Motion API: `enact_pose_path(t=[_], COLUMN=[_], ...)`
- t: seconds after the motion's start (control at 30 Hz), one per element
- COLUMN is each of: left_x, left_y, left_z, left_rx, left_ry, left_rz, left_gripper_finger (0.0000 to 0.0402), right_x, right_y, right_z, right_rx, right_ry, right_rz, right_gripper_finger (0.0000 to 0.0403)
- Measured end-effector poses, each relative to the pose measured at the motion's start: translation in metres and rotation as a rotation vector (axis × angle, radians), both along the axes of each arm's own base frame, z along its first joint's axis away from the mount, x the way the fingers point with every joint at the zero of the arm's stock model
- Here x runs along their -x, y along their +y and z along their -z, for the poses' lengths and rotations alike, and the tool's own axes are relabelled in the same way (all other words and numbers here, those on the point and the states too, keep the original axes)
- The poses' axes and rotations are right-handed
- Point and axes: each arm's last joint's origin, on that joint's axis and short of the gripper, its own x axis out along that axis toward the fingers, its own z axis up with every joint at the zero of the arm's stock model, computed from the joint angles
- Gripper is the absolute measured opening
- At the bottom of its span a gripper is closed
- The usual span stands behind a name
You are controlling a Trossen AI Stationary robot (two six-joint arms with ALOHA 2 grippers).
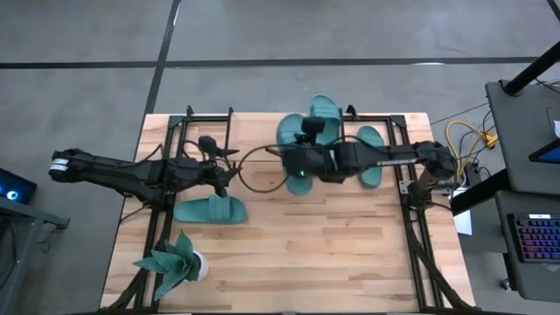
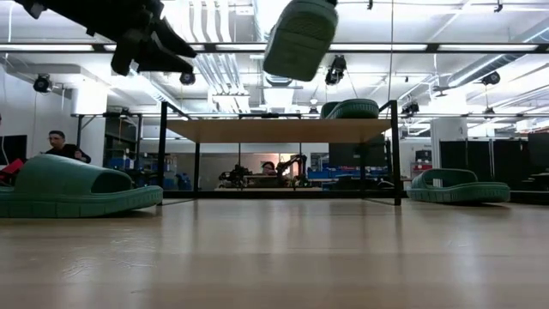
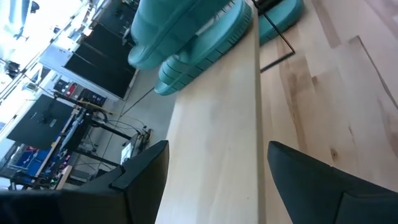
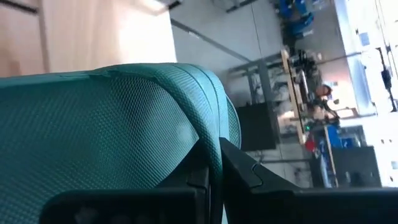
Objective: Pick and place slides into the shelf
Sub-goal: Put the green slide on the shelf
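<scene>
My right gripper (image 1: pixel 296 168) is shut on one teal slide (image 1: pixel 292 138), held high above the shelf (image 2: pixel 279 130) in the low view (image 2: pixel 300 34). A second slide (image 2: pixel 352 109) lies sole down on the shelf's light-wood top board (image 3: pixel 217 124). A third slide (image 1: pixel 210 210) rests on the table toward the left, and a fourth (image 1: pixel 372 156) toward the right, partly under the right arm. My left gripper (image 3: pixel 217 180) is open and touches nothing. It hovers over the left end of the shelf (image 1: pixel 223 175). My right gripper (image 4: pixel 214 168) pinches a thin edge of the slide (image 4: pixel 214 146) between its two fingers (image 4: pixel 249 174); the textured teal surface (image 4: pixel 112 118) fills the wrist view. The arm reaches in from the table's right. The slide is lifted clear, tilted, above the shelf top.
A spiky green plant in a white pot (image 1: pixel 175 264) stands at the table's near left corner. Black frame rails (image 1: pixel 162 149) run along the left and right sides. Bare tabletop (image 1: pixel 324 245) lies along the near half. A person (image 2: pixel 58 144) sits in the room behind.
</scene>
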Motion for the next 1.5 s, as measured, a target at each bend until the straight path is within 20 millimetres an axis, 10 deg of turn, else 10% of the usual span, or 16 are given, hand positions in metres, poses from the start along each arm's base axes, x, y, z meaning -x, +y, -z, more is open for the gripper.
enact_pose_path(t=[0.8,1.5], left_x=[0.018,0.014], left_y=[0.001,0.001], left_z=[-0.005,0.0], left_rx=[0.014,0.012], left_ry=[-0.078,-0.051], left_rz=[0.0,-0.004], left_gripper_finger=[0.0257,0.0257], right_x=[-0.017,-0.031], right_y=[-0.127,-0.171], right_z=[0.007,0.056], right_rx=[-0.012,-0.014], right_ry=[-0.002,0.159], right_rz=[-0.068,-0.018], right_gripper_finger=[0.0012,0.0011])
